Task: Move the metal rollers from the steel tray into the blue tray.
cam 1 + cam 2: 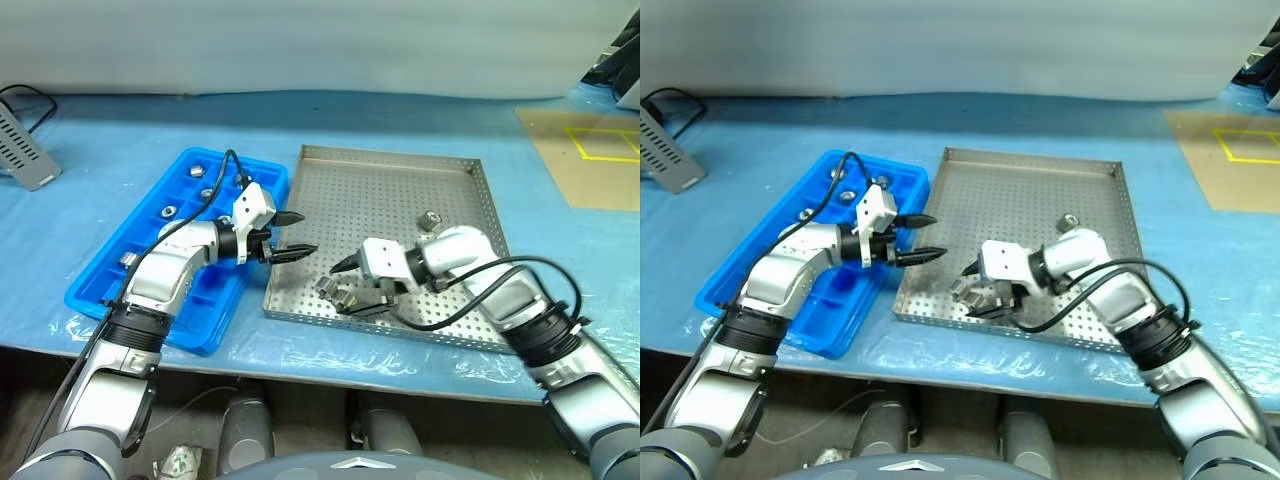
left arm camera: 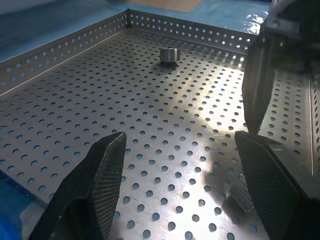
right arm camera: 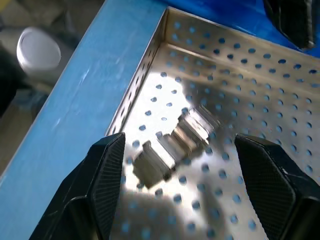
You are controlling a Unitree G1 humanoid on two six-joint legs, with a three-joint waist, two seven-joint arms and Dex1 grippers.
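While our right pincer (image 1: 347, 286) is hanging over the near left corner of the steel tray (image 1: 470, 170), its two fingers are standing spread and holding nothing. Directly under it, in the right wrist view, a short row of metal rollers (image 3: 172, 145) is lying on the perforated floor, close to the near rim. The row is running slantwise between the two fingers, so its long axis is crossing the gap at an angle and not straight.

We are judging that the right arm is the nearer one for these pieces. Our left pincer (image 1: 290, 237) is also spread and empty, and it is pointing across the tray's left rim, just beside the blue tray (image 1: 272, 172). One lone roller (image 1: 430, 218) is sitting farther back in the steel tray, well apart from both pincers. Several rollers (image 1: 197, 170) are already lying in compartments of the blue tray.
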